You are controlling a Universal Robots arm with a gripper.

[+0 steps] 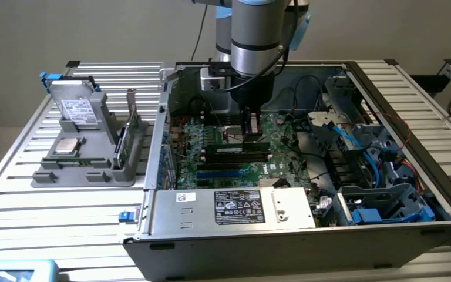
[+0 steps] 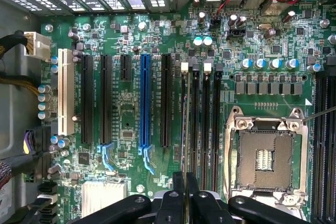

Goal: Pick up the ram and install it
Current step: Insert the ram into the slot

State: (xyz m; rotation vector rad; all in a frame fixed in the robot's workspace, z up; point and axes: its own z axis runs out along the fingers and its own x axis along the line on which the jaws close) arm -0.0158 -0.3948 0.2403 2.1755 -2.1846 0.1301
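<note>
ram (image 2: 183, 124) is pinched edge-on in the claw (image 2: 185, 184), fingers nearly pressed together on its top edge. Stick hangs straight below the claw, lined up lengthwise with the DIMM slots (image 2: 205, 114) on the motherboard (image 2: 126, 114). Can't tell if it's seated or just above the slot. Empty CPU socket (image 2: 265, 161) sits just to one side of the claw, the blue PCIe slot (image 2: 145, 103) and white PCI slot (image 2: 65, 90) off to the other side. Exterior view: claw (image 1: 251, 136) is down inside the open PC case (image 1: 288, 247), mid-board. Well away from the claw, toward the exterior view's left, a grey parts holder (image 1: 84, 167) stands on the bench (image 1: 53, 217) with a processor chip (image 1: 67, 145) and an expansion card (image 1: 131, 132).
</note>
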